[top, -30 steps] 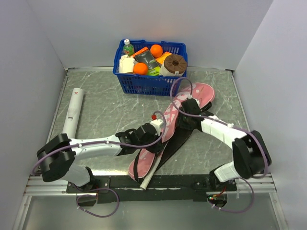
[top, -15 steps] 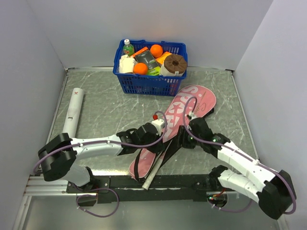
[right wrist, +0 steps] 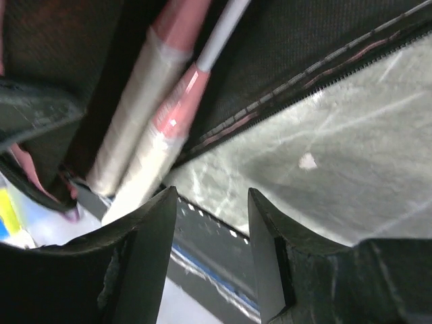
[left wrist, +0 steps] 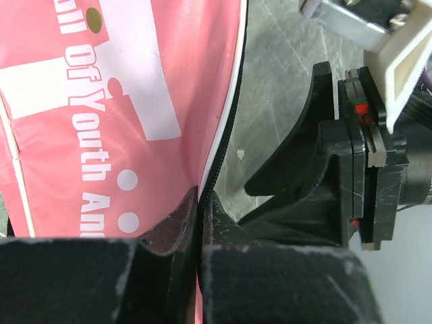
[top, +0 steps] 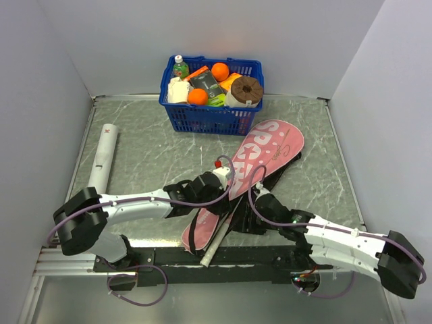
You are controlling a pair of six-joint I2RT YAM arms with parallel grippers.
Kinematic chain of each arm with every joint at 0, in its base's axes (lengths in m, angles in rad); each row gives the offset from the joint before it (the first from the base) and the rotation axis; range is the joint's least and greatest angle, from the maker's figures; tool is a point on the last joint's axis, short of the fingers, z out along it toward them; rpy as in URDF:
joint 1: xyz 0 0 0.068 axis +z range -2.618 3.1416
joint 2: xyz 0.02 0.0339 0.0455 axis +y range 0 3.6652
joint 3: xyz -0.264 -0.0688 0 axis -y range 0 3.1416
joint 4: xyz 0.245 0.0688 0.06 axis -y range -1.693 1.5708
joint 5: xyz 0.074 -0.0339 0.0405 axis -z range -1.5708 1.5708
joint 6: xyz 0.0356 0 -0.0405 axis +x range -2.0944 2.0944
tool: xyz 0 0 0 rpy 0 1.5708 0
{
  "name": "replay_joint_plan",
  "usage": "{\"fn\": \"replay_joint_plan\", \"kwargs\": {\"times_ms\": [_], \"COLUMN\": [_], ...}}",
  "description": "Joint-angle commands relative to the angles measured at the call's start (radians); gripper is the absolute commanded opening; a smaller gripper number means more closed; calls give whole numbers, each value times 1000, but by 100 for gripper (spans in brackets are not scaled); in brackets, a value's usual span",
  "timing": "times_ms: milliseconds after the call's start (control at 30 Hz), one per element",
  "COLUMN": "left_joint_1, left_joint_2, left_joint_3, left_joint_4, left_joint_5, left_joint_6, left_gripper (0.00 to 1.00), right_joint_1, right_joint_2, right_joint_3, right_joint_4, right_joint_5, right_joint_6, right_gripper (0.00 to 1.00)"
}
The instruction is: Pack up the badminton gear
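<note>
Your left hand is clenched on the black zip edge of the pink cover, partway along its right side, and holds that flap up. The cover lies slantwise on the desk, with its broad head toward the far right and its narrow end toward the near edge. Your right hand is released and grasps nothing. It hangs low at the near end of the cover, just beside the racket handles. These lie side by side in the cover's dark inside, with their butts poking out toward the near edge.

The step in hand looks like seating the rackets fully before zipping.

- Hold the left pinch firm and the flap raised, so the mouth of the cover stays wide.
- Bring the right hand over the wrapped grips, not the thin shaft, and close across both handles together.
- Push along the cover's length toward the far right. A sideways shove would likely catch the frames on the zip teeth or drag the whole cover across the desk.
- If the cover starts to slide, ease off and lift the handles slightly.

The white tube lies well apart at the left and is not yet packed. No shuttlecocks are visible. Leave the blue basket at the far side alone.
</note>
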Motion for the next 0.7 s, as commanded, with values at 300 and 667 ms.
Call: {"fn": "replay_joint_plan", "kwargs": {"times_ms": [300, 667], "left_joint_1": [6, 6], "left_joint_2": [-45, -35], "left_joint_3": [-14, -9], "left_joint_4": [88, 91], "left_joint_5": [13, 30], "left_joint_6": [-7, -10], "left_gripper": [1, 1], "right_joint_1": [60, 58], "right_joint_2": [-63, 129], "right_joint_3": [-45, -59], "right_joint_4": [172, 403], "right_joint_5": [419, 493], "right_joint_6": [175, 176], "right_gripper": [47, 44]}}
